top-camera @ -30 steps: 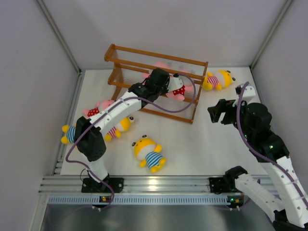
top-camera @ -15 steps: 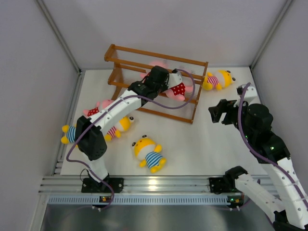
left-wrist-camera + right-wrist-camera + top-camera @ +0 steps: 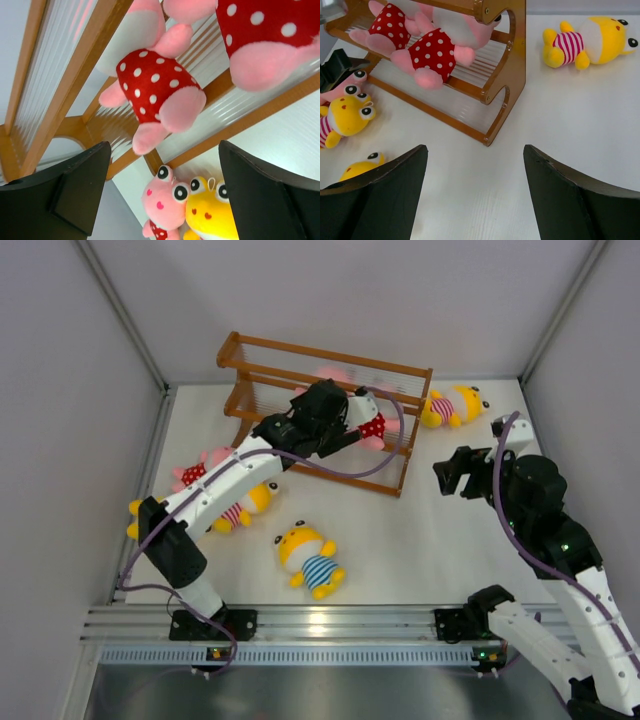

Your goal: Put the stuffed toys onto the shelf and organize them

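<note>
Left end effector (image 3: 165, 150), jaws apart, has drawn back from pink toy (image 3: 157, 92).

Fuzzy plush cloth stuffed toys (image 3: 436, 50), glossy varnished wooden shelf (image 3: 516, 65), smooth matt white table (image 3: 580, 150)

Shelf (image 3: 300, 348) blocks the far edge; yellow toy (image 3: 455, 405) occupies the far right corner; table (image 3: 450, 540) toward the near right corner lies open
</note>
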Controlling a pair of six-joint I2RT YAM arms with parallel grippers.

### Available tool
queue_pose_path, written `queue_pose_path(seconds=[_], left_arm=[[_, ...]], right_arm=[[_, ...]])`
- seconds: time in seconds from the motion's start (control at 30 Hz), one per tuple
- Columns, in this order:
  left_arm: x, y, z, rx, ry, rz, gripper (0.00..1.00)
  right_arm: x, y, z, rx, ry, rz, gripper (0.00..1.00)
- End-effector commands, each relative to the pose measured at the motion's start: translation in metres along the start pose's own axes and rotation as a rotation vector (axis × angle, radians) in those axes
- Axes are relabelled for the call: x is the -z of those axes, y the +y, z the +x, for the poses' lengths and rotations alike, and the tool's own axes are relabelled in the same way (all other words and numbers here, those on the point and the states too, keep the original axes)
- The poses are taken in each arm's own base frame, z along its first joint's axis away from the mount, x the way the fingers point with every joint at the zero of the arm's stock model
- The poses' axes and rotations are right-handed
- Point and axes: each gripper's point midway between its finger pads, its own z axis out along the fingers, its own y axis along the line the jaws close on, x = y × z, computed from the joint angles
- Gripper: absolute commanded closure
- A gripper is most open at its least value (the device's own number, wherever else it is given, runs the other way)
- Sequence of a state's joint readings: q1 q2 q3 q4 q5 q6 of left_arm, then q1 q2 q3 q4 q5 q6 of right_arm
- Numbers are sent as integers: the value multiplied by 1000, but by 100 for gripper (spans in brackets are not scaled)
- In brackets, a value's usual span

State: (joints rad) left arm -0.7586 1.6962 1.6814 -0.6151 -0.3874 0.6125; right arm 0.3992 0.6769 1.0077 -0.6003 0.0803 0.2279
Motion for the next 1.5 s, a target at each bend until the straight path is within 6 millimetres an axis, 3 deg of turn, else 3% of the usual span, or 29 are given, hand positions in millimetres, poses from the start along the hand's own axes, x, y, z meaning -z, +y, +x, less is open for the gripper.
queue_pose_path(seconds=[0.0,0.3,0.4,0.5,0.53,0.57,0.6,0.63,0.67,0.7,0.8,0.83,0.93,1.0,1.07,1.23,1.33,1.47], left_arm=[[44,26,-3,42,-17,-62,4],[90,48,21,74,24,-124,2],[101,70,43,159,58,-182,3],[109,94,86,345,99,-151,7],[115,108,111,426,128,-163,8],[119,113,125,454,144,-164,8],[117,109,146,471,194,-154,8],[124,120,175,510,241,-193,8],[122,117,188,526,256,-170,8],[122,118,226,565,338,-177,9],[110,107,290,637,474,-129,12],[104,102,324,686,558,-116,17],[87,91,357,707,631,-55,21],[73,84,360,704,611,-16,20],[59,91,368,692,609,-40,20],[45,97,410,672,773,-117,25],[36,100,423,738,782,-132,28],[26,112,415,815,718,-144,30]], right_arm=[[1,5,2,12,-1,-23,22],[0,7,6,4,3,-40,22],[1,9,8,3,0,-55,22],[2,10,13,3,4,-68,22],[1,10,17,6,9,-72,22],[1,11,19,9,14,-81,22],[0,11,22,17,22,-83,22],[-2,11,26,24,31,-84,22],[-4,10,28,27,40,-82,22],[-7,9,33,37,53,-78,22],[-13,14,38,60,75,-113,22],[-15,19,39,68,80,-143,22],[-19,24,44,74,92,-172,22],[-20,24,45,76,88,-179,22],[-20,24,50,75,90,-184,22],[-18,22,55,92,97,-181,23],[-19,21,54,102,90,-178,23],[-23,23,55,108,97,-190,22]])
